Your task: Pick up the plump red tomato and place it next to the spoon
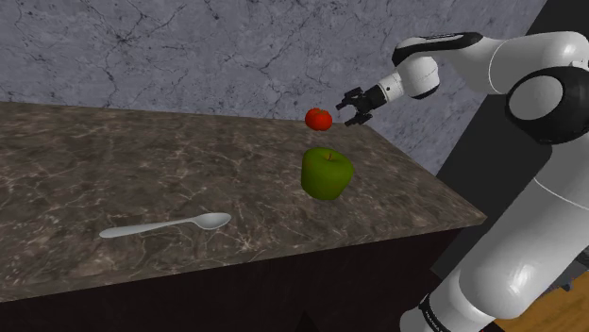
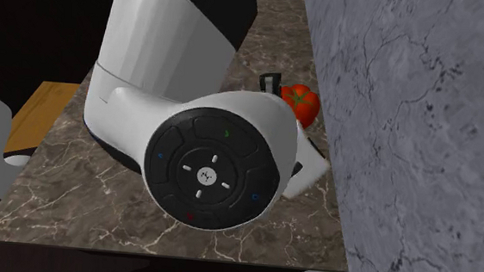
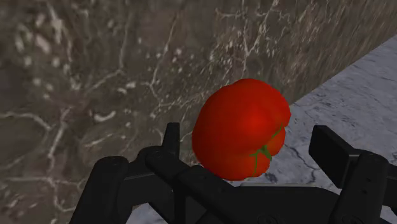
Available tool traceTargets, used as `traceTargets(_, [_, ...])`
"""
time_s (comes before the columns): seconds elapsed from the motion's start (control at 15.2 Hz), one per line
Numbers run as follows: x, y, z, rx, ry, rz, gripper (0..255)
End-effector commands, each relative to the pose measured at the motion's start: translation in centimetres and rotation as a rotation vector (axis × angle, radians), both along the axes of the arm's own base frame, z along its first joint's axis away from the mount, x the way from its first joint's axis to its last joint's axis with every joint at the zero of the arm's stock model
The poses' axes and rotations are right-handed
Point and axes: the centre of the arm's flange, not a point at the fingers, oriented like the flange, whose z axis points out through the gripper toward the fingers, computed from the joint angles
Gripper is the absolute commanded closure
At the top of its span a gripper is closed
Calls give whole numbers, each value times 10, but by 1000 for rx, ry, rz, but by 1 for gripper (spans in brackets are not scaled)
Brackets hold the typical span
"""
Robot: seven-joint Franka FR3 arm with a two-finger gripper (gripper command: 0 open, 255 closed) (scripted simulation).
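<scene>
Two fingers of the all-black gripper stand spread, with the plump red tomato, green stalk scar showing, between them and untouched on either side, so nothing is held. Tomato sits on the dark brown marbled countertop at its back edge, just beside the grey veined wall.

Step in hand, as I judge it, is closing on the tomato. To do it well, ease in a little deeper so the pads meet the widest part, centre it between them, then squeeze gently. Round smooth skin will likely slip or roll toward the wall if caught off-centre. The wall close behind leaves little room for overshoot.

Further out, a green apple stands near the tomato but apart, toward the counter's front and close to the carry path. A low swing could clip it, so lift well clear first.

Farthest, a pale grey spoon lies flat near the front edge, bowl end toward the apple, well apart from the tomato. Bare counter beside it looks fine for set-down. Carry not yet begun.
</scene>
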Motion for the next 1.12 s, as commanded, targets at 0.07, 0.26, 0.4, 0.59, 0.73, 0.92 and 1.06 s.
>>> traceTargets(0.07, [28, -27, -15, 99, -55, -42, 0])
traceTargets(0.26, [35, -22, -22, 105, -58, -44, 0])
traceTargets(0.4, [40, -15, -28, 105, -58, -44, 0])
traceTargets(0.59, [50, -3, -39, 105, -58, -44, 0])
traceTargets(0.73, [50, -3, -39, 105, -58, -44, 0])
traceTargets(0.92, [50, -3, -39, 105, -58, -44, 0])
traceTargets(1.06, [50, -3, -39, 105, -58, -44, 0])
